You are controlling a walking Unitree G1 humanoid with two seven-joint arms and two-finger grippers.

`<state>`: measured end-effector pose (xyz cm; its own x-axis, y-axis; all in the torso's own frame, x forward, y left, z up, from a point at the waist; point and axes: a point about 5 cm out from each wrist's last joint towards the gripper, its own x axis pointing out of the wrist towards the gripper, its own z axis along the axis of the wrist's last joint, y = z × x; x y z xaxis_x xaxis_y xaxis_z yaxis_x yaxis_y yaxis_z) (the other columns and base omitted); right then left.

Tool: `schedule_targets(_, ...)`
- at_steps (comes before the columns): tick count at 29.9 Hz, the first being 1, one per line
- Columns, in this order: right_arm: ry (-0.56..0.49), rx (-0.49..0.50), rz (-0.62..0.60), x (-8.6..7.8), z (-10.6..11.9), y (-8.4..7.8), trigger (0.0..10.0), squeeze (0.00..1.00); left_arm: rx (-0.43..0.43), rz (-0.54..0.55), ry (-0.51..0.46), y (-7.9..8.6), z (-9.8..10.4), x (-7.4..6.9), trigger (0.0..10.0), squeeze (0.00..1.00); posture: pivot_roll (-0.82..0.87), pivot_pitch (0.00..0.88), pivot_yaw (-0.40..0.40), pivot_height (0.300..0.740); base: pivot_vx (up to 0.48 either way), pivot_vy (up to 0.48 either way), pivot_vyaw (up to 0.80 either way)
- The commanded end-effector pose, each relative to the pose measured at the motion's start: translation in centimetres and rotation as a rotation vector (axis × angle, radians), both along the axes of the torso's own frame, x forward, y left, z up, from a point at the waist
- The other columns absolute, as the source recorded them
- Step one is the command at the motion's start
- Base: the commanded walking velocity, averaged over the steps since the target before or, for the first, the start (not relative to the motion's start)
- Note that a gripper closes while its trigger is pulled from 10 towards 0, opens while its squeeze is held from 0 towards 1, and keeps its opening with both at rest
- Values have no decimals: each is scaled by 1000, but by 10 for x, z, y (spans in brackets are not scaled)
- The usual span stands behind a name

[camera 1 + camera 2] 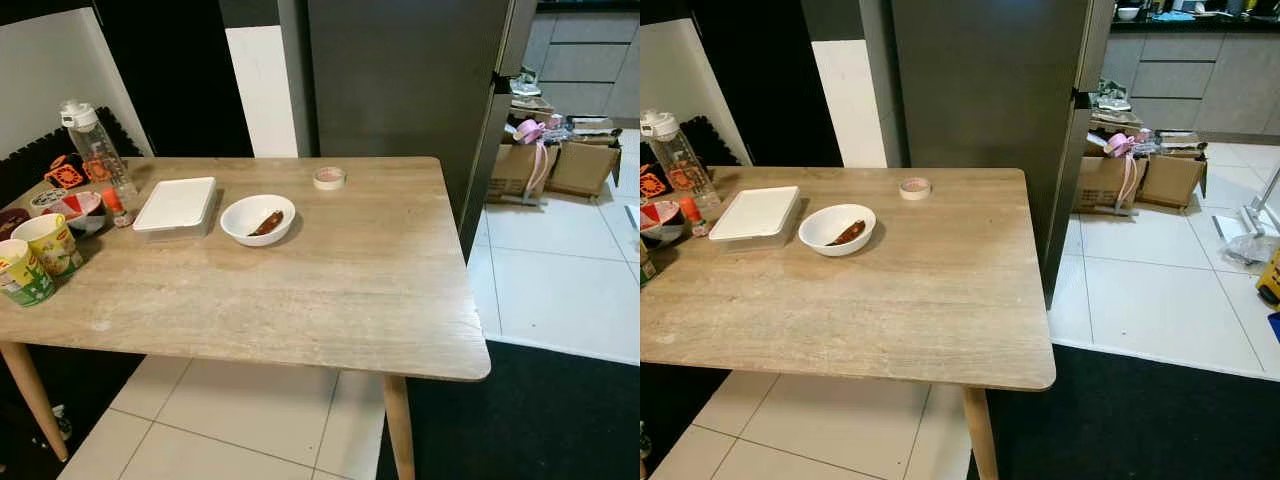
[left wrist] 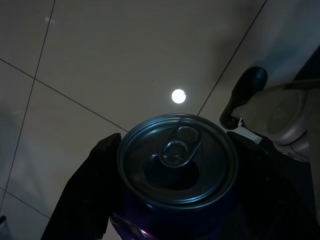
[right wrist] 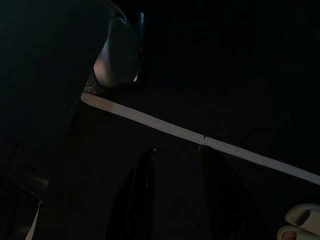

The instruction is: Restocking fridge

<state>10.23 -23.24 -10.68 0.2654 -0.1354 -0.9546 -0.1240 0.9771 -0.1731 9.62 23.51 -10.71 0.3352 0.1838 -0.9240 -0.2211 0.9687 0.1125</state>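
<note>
Fridge [image 1: 980, 90] stands shut beyond the wooden table [image 1: 890, 300], restocking undone: left gripper [image 2: 175, 195] grasps a drink can [image 2: 177, 160], right gripper's state unclear.

From head height our two eye views looked forward and down, sharing the pale wooden table [image 1: 330, 290] and tall grey fridge [image 1: 985, 90]; the right eye sat farther right, taking in more white tiled floor [image 1: 1160, 300]. Our left wrist camera looked close along its fingers, our right into near darkness.
</note>
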Motion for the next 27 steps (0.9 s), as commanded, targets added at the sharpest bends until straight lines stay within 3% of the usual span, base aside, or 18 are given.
schedule_targets(1,3,2,-4,-1,0,0,10000,0,-8,2,12,-3,-1,-3,10000,0,-87,0,14,740,-382,0,0)
schedule_targets(27,2,1,-1,0,0,0,10000,0,-6,6,16,-3,-2,-4,10000,0,-89,0,10,740,-431,0,0)
